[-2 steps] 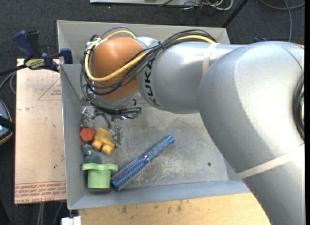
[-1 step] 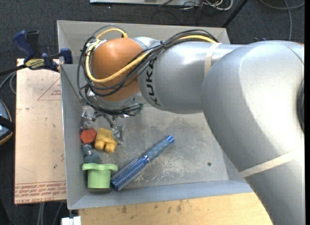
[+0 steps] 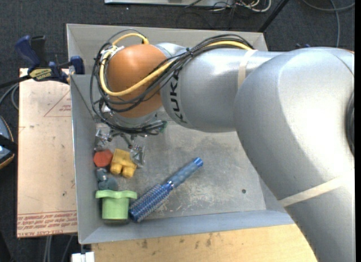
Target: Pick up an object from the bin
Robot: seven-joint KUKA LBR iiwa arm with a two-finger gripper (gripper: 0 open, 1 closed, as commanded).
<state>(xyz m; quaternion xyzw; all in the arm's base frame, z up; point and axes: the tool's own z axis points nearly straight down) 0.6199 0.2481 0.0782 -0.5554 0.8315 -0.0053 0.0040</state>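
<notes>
In the bin's [image 3: 225, 165] left part, toward the near wall, a small yellow block [image 3: 123, 163] lies touching a red disc [image 3: 102, 158] on its left. The jaws hang just beyond the pair, on the far-wall side, spread open with nothing between them. The block sits slightly nearward of the gap, so the drop likely needs a small nearward shift. A green knob [image 3: 115, 203] and a blue brush [image 3: 163, 190] lie nearer the front wall.

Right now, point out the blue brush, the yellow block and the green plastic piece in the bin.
blue brush [image 3: 151, 200], camera view, on its bristle head.
yellow block [image 3: 123, 163], camera view, on the middle of its top face.
green plastic piece [image 3: 114, 208], camera view, on its body below the wider cap.
</notes>
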